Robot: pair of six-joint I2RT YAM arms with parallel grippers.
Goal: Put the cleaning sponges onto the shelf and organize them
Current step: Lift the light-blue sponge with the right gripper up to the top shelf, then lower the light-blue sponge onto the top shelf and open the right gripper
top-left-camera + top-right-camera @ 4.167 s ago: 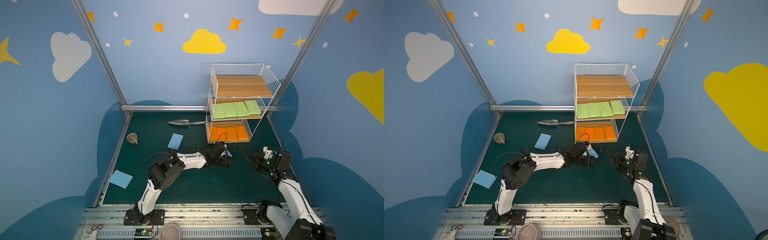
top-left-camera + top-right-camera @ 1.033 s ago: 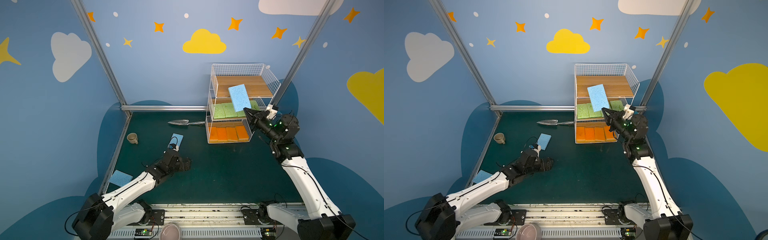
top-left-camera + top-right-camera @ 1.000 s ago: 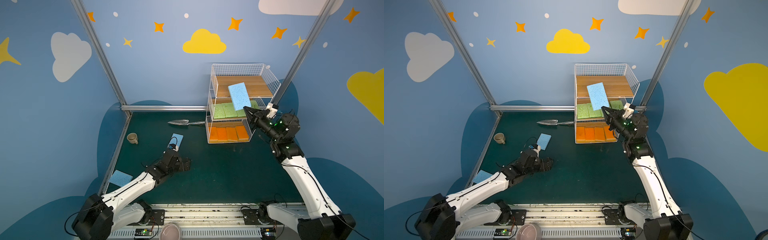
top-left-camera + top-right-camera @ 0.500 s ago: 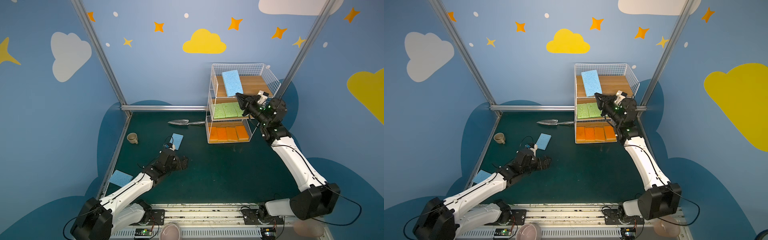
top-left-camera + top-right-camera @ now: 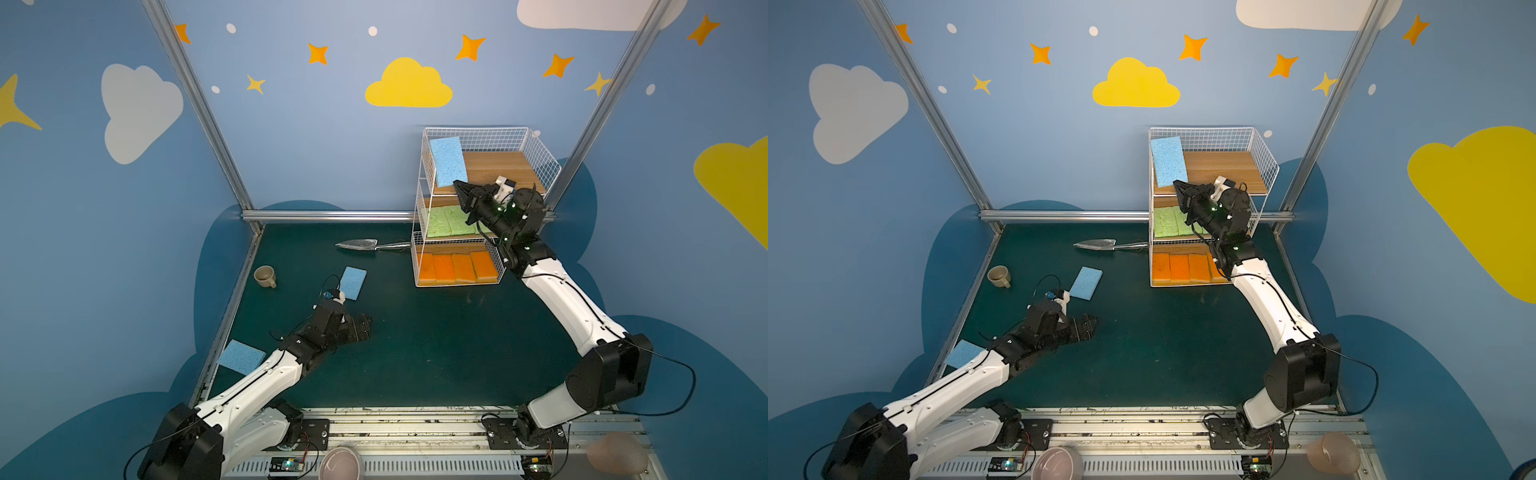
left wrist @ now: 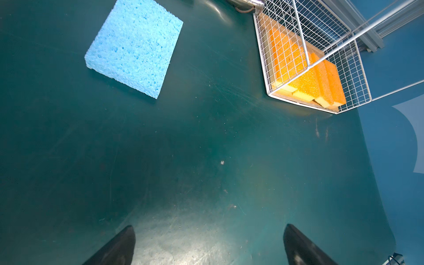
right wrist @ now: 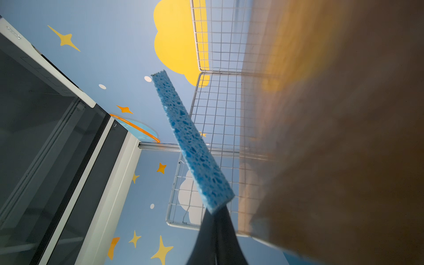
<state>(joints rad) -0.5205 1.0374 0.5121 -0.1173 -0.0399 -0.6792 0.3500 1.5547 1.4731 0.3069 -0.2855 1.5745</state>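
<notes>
The shelf (image 5: pixel 473 129) (image 5: pixel 1262 145) stands at the back right in both top views. My right gripper (image 5: pixel 457 185) (image 5: pixel 1177 185) (image 7: pixel 215 212) is shut on the lower edge of a light blue sponge (image 5: pixel 446 161) (image 5: pixel 1168 161) (image 7: pixel 190 142), held tilted over the left of the top board (image 5: pixel 498 166). Green sponges (image 5: pixel 446 221) fill the middle tier and orange sponges (image 5: pixel 457 268) (image 6: pixel 309 80) the bottom one. My left gripper (image 5: pixel 365 328) (image 5: pixel 1090 326) (image 6: pixel 208 231) hangs open and empty over the mat. One blue sponge (image 5: pixel 353 283) (image 6: pixel 135 46) lies beyond it, another (image 5: pixel 242 356) at the mat's left edge.
A metal trowel (image 5: pixel 359 244) lies left of the shelf's base. A beige cup (image 5: pixel 264 276) sits near the left wall. A pink bowl (image 5: pixel 340 463) and a pinkish cup (image 5: pixel 617 453) rest on the front rail. Metal frame posts (image 5: pixel 199 104) bound the cell.
The right arm has carried the blue sponge up and to the left, from in front of the shelf to over the top tier's left side. The left gripper has drawn back to the left, away from the shelf's front.
</notes>
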